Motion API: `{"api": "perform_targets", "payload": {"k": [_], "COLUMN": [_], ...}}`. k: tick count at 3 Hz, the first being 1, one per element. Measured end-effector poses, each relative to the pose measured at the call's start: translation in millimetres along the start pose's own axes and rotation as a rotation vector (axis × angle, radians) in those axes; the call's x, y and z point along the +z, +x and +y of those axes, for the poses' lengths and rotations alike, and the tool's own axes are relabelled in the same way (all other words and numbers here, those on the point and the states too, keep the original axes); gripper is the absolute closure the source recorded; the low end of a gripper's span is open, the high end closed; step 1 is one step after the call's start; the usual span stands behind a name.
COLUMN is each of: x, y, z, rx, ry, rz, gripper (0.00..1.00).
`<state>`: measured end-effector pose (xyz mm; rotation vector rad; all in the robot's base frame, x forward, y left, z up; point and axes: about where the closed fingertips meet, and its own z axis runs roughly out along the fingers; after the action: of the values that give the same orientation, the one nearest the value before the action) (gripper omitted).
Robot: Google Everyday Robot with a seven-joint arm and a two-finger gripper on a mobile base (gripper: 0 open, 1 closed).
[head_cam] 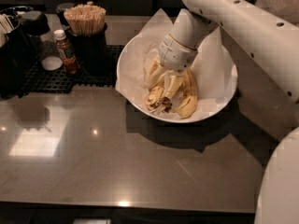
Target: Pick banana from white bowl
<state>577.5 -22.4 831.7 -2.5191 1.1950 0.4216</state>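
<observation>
Dark glossy counter (pixel 93 153) carried the white bowl (pixel 211 115); inside, the banana (pixel 155 97) lay beside a cleaner banana (pixel 189 98), the gripper (pixel 170 86) lowered onto them, its grip impossible to tell.

A: How many bananas?
B: 2, both lying in 1 white bowl (pixel 219 107): 1 stubby speckled banana (pixel 155 97) on the left and 1 longer banana (pixel 189 101), cleaner yellow, on the right
A: And the paper lining it?
B: The white paper (pixel 216 76) is crinkled and overlapping, so I cannot count the sheets
A: Grippers?
B: 1 gripper (pixel 168 88), on 1 white arm (pixel 233 22), down inside the bowl right over the 2 bananas
A: What else is on the counter (pixel 117 162)?
B: 1 small bottle (pixel 65 52) with a white cap, 1 black cup (pixel 91 50) packed with wooden sticks (pixel 85 18), too many to count, and 1 black mat (pixel 51 80) under both
</observation>
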Motion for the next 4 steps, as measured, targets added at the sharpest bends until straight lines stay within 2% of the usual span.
{"api": "perform_targets", "payload": {"k": [1, 2, 3, 4], "x": [0.1, -3.7, -23.7, -54.5], "y": [0.0, -0.4, -6.3, -20.3], "z": [0.0, 2.6, 10.5, 19.0], "rx": [0.0, 0.007, 0.005, -0.024], "ry": [0.0, 0.019, 0.089, 0.197], "rz": [0.0, 0.004, 0.029, 0.057], "gripper": [0.84, 1.0, 1.0, 1.0]}}
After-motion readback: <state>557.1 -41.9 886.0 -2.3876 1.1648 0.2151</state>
